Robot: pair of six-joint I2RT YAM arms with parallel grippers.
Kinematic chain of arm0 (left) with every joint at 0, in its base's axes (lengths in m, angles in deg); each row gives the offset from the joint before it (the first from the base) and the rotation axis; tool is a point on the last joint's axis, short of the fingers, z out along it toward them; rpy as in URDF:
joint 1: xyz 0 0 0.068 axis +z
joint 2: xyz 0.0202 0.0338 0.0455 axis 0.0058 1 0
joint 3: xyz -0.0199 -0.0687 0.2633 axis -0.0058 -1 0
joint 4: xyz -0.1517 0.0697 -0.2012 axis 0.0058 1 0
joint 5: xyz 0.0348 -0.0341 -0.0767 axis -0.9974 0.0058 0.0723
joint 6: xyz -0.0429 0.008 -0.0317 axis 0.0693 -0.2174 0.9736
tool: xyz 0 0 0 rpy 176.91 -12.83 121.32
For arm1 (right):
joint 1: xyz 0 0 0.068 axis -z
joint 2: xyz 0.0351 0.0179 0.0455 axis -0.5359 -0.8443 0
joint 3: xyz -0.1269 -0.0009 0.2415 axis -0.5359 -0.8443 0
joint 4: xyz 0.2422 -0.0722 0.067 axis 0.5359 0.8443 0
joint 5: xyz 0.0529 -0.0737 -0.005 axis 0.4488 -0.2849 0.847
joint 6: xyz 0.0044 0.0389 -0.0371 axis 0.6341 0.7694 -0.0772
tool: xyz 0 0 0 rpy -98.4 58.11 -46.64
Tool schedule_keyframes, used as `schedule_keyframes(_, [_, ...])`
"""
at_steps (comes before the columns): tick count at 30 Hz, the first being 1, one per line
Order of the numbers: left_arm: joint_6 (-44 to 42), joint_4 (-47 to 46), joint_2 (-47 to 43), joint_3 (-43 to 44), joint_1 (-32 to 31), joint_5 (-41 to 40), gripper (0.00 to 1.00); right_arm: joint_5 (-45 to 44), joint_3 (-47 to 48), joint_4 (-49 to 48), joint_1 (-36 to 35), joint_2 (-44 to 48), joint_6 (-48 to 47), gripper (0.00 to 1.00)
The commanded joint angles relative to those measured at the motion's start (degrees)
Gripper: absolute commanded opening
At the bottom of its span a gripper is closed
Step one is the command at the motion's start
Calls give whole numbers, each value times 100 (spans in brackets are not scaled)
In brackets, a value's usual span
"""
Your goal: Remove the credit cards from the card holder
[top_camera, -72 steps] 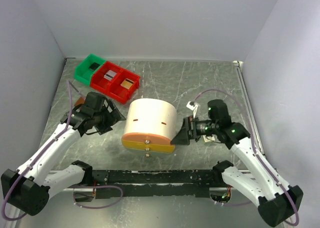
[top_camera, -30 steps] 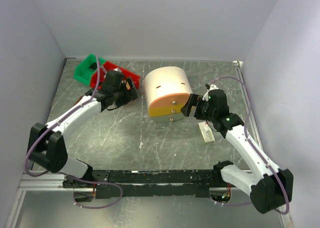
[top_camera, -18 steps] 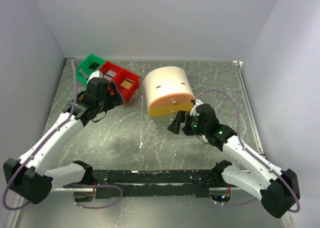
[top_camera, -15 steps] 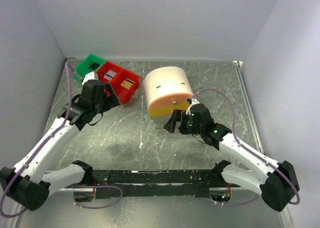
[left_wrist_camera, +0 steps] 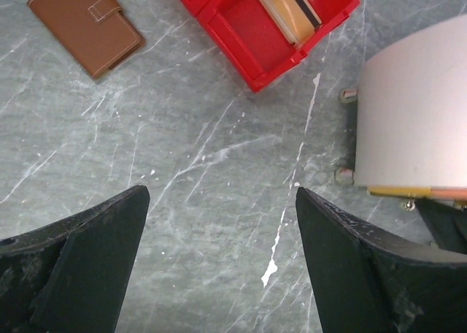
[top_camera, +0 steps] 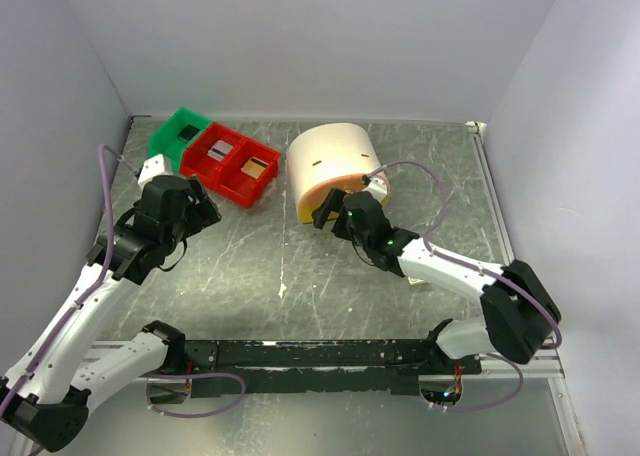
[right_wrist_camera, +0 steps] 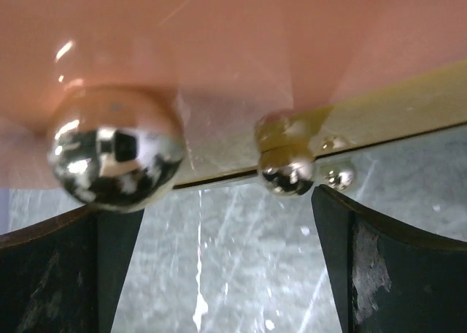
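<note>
Closed brown card holder [left_wrist_camera: 85, 26] lying flat on the grey marbled table [left_wrist_camera: 182, 150], near the red bin [left_wrist_camera: 244, 59] but apart from it (strap tab across its edge). Left gripper [left_wrist_camera: 219, 201] hovering over bare table, jaws spread wide, empty. Right gripper [right_wrist_camera: 219, 216] likewise spread, nothing held, close under the cream drum [top_camera: 330, 161] by its metal studs.

Red bin [left_wrist_camera: 244, 41] cut off above
</note>
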Motion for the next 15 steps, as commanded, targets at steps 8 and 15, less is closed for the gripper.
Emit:
schedule_keyframes(8, [-146,263,65,0,40,-29,94,-1840,1243,-778,34,-1603,263,100])
schedule_keyframes(15, [-251,341,59,-26,40,17,94,-971,2004,-938,690,-2423,-495,100])
